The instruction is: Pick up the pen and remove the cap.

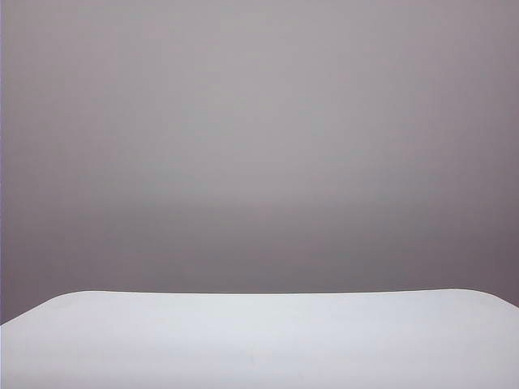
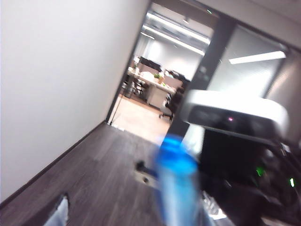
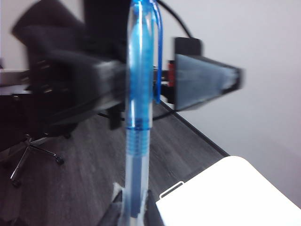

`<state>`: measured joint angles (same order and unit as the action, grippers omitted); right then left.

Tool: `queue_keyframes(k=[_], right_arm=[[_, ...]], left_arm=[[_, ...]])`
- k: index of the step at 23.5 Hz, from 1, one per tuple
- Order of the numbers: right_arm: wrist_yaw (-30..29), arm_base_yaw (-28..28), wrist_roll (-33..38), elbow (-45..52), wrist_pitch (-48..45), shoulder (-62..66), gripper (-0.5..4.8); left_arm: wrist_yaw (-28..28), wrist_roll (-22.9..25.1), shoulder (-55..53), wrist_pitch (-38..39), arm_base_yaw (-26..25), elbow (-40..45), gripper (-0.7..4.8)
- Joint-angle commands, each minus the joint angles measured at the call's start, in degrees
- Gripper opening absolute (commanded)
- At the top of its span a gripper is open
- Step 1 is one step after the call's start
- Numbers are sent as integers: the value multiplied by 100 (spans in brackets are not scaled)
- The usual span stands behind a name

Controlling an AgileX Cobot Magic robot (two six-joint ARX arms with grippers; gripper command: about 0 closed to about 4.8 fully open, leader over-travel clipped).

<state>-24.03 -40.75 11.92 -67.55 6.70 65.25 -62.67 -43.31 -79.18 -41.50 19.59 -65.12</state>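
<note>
In the right wrist view the pen stands upright, its clear barrel pinched low down between the fingers of my right gripper, which is shut on it. The cap, clear with a blue clip, sits on the pen's upper end. My left gripper shows behind the cap as two blurred dark fingers, one on each side and apart from it. In the left wrist view the cap is a blue blur between the open jaws of my left gripper. The exterior view shows neither gripper nor the pen.
A white table fills the bottom of the exterior view, and its corner lies beside my right gripper. The right arm's grey wrist camera is close behind the cap. Dark wood floor and an office chair lie beyond.
</note>
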Motion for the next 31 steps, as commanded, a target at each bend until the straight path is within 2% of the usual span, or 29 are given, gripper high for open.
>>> queue_keyframes(k=[1,4,5,7,9,18,20,28,30,31], right_arm=[[-9,-4,-2,-22,-136,11,-1],[192,-24,-31,-22,-74,94,-1],[396,-22,-162,-22,-42,125,-1],[566,-28,-407,-22,-52,179,-1],[732,-31,-455,-22,-48,249,-1],[1349,-39,-774,-22,-90,625,-1],[1416,-31,-940,-22,-96,765,-2],[1996,-142,-1587,-20,-96,960,-2],[2009,-177,-1628,-22,-98,960,-1],[2111,-168,-1631,-22,-98,960,-1]], left_arm=[[468,-109,-31,-138,157,-31,353],[817,-131,-31,-87,284,-31,333],[1158,-129,-31,109,400,-31,296],[1370,-127,-31,278,422,-31,235],[1458,-101,-31,428,428,-31,214],[2511,564,-31,1561,562,-31,210],[2964,872,-31,1860,732,-31,210],[3718,1021,-31,2138,894,-31,209],[3720,1038,-31,2151,894,-31,178],[3722,1104,-31,2151,894,-31,143]])
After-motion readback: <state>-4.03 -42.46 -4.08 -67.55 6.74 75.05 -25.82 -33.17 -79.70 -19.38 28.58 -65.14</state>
